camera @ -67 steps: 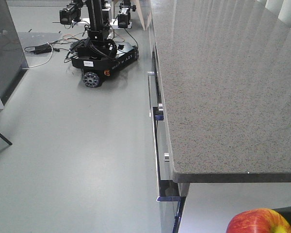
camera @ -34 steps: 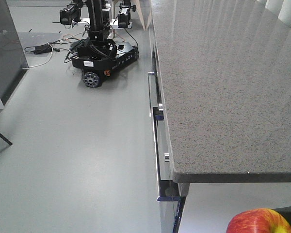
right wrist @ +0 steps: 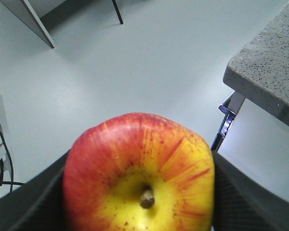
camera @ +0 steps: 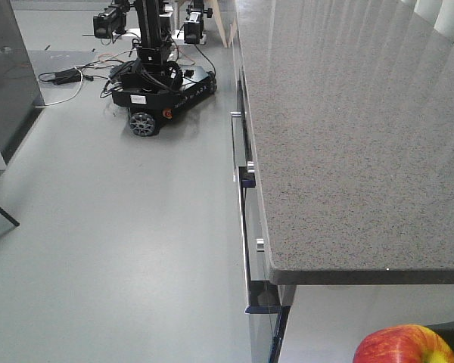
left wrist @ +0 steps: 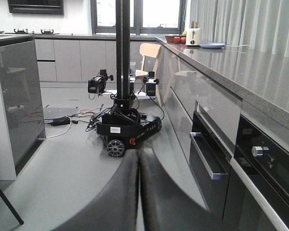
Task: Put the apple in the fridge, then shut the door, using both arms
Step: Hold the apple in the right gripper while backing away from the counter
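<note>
apple (camera: 405, 346): below the counter's (camera: 348, 136) near edge, right of its near left corner, between the right gripper's (right wrist: 139, 163) fingers (right wrist: 29, 202)
wheeled base (camera: 160, 91): on the floor (camera: 98, 249), left of the counter's far end
drawer handles (camera: 243, 227): along the counter's left edge, under its top

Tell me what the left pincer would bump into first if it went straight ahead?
Bare floor comes first, then the left pincer would probably meet the black wheeled robot base parked ahead. How far off it sits is hard to tell.
</note>
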You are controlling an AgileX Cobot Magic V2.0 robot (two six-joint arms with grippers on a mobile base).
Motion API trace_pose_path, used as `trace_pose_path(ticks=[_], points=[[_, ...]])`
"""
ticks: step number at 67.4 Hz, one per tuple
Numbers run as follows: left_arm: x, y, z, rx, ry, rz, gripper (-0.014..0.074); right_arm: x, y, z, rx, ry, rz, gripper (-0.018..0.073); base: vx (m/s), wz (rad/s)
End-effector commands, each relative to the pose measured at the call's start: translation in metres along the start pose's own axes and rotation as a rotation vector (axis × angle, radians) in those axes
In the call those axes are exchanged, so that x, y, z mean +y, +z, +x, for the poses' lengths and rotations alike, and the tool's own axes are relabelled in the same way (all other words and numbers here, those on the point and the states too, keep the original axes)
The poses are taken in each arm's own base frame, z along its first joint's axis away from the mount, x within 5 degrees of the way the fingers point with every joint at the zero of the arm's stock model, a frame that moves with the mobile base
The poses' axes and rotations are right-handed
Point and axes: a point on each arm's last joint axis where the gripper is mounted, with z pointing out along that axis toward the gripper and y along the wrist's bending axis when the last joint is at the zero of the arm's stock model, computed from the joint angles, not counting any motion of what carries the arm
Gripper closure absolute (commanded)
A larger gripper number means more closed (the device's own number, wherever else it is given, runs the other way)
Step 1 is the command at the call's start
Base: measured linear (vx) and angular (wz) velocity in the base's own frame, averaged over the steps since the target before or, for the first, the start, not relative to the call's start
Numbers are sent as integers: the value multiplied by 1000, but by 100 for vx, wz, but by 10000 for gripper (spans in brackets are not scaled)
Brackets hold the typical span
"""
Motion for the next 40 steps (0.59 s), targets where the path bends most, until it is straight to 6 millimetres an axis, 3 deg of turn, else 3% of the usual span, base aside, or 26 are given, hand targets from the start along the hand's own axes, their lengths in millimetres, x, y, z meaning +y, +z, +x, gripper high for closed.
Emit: trace_pose_path(ticks=[1, 40], points=[[0, 0, 2, -64, -11, 2, 602, 2, -6, -12, -94, -2, -8, 391, 0, 0], [0, 0, 2, -64, -11, 2, 602, 2, -6, -12, -94, -3, -8, 391, -2, 7]])
